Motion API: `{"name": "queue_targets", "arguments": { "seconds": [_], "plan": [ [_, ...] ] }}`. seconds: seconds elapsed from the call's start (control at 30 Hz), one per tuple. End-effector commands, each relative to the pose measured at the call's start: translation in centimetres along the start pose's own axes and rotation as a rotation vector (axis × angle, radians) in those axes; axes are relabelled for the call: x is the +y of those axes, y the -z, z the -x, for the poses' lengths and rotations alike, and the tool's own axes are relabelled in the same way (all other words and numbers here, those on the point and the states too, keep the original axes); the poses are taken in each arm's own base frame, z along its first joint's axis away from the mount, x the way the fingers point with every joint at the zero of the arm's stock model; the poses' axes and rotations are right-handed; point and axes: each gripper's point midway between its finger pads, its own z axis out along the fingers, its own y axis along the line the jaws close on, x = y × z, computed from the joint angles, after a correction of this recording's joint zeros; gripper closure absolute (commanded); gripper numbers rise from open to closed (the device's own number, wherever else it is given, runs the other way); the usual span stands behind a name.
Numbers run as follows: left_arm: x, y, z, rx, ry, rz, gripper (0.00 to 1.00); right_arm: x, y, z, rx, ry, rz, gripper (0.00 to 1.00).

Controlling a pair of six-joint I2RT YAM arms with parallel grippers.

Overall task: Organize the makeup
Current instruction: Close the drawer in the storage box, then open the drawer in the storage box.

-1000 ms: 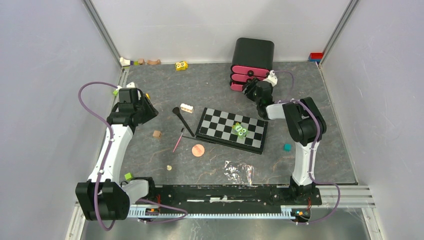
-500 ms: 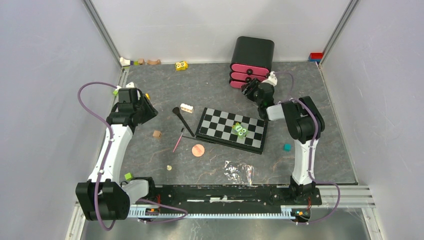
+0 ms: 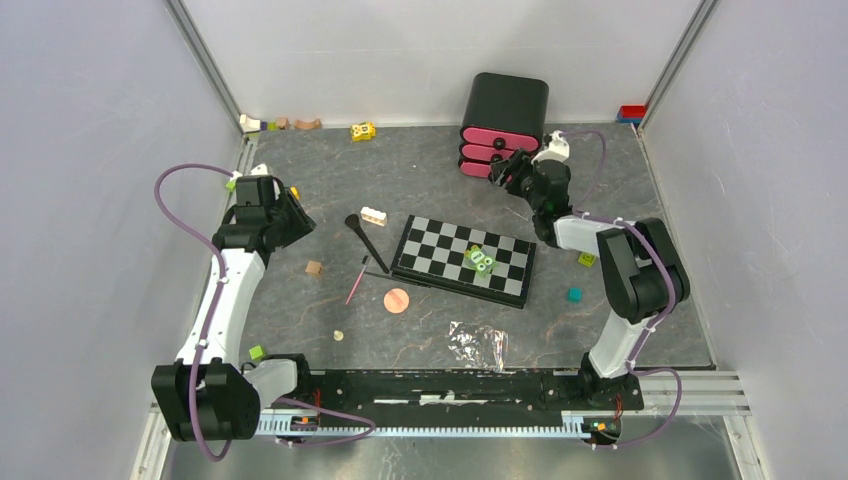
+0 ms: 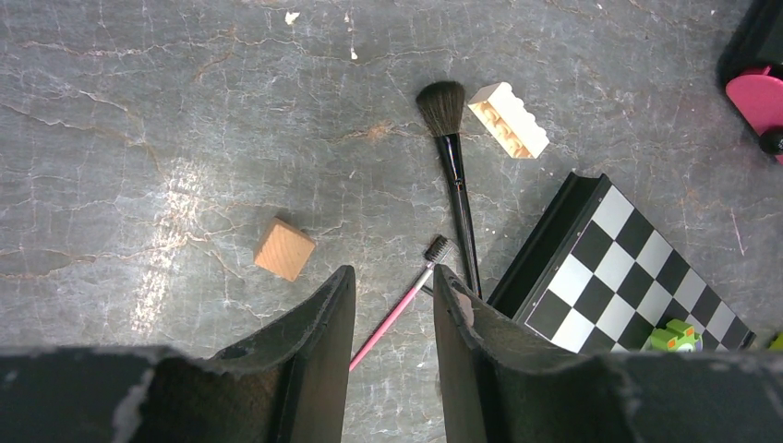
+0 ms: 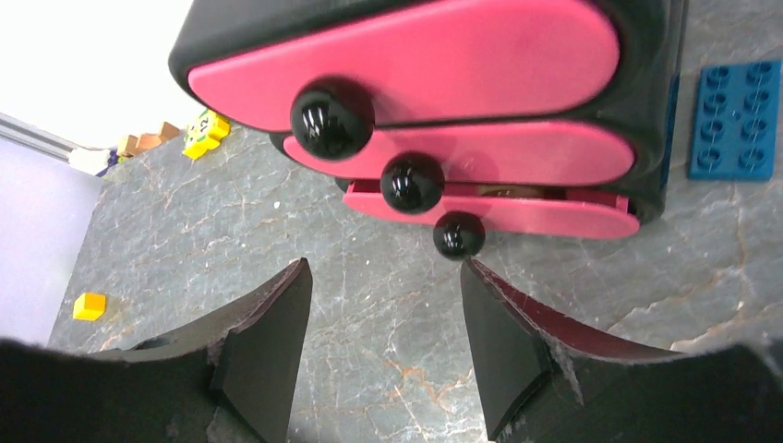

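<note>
Grey and marked like stone, the desk [image 3: 420,180] had small things spread all over it. On the left side, the left hand [image 4: 392,277] hung above the desk with its two fingers a little way apart, and it held nothing. A wooden cube [image 4: 283,249] lay just to the near side of those fingers. Seen in the gap between the fingers, the pink pencil [image 4: 397,309] lay flat on the desk, with its bristly tip close to the handle of the black brush [image 4: 454,194]. The brush lay flat too, with its fluffy end pointing to the far side, next to a cream block [image 4: 508,120]. A thin dark pencil [image 3: 378,273] lay by the near left edge of the chequered board [image 3: 440,250], and the round peach puff [image 3: 397,300] sat just in front of it. A green toy [image 3: 480,260] stood on the board. Further right, at the back of the desk, stood a black box [image 3: 505,100] with three pink drawers [image 5: 415,65], each with a round black knob. The right hand [image 5: 383,277] pointed at those drawers with its fingers wide apart and nothing between them, close to the lowest knob but not touching it. A blue block [image 5: 734,120] lay to the right of the box.
</note>
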Motion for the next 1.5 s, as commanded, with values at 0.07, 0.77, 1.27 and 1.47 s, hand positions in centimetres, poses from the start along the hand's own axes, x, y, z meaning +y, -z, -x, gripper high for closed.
{"name": "queue_targets", "arguments": {
  "seconds": [0.07,0.77,1.27,1.47],
  "plan": [
    [-0.4,0.2,1.0,-0.037,-0.01,-0.029,0.57,1.1,-1.7,2.8,0.046,-0.001,0.047,0.32],
    [-0.4,0.3,1.0,-0.038,-0.005,-0.035,0.57,3.1,-5.6,5.3,0.037,-0.105,0.081,0.3],
    [-0.4,0.4,1.1,-0.043,0.001,-0.038,0.57,2.6,-6.1,6.0,0.024,-0.094,0.045,0.61],
    [-0.3,0.3,1.0,-0.039,0.001,-0.038,0.57,2.9,-4.7,5.5,0.029,-0.106,0.066,0.68]
  ]
}}
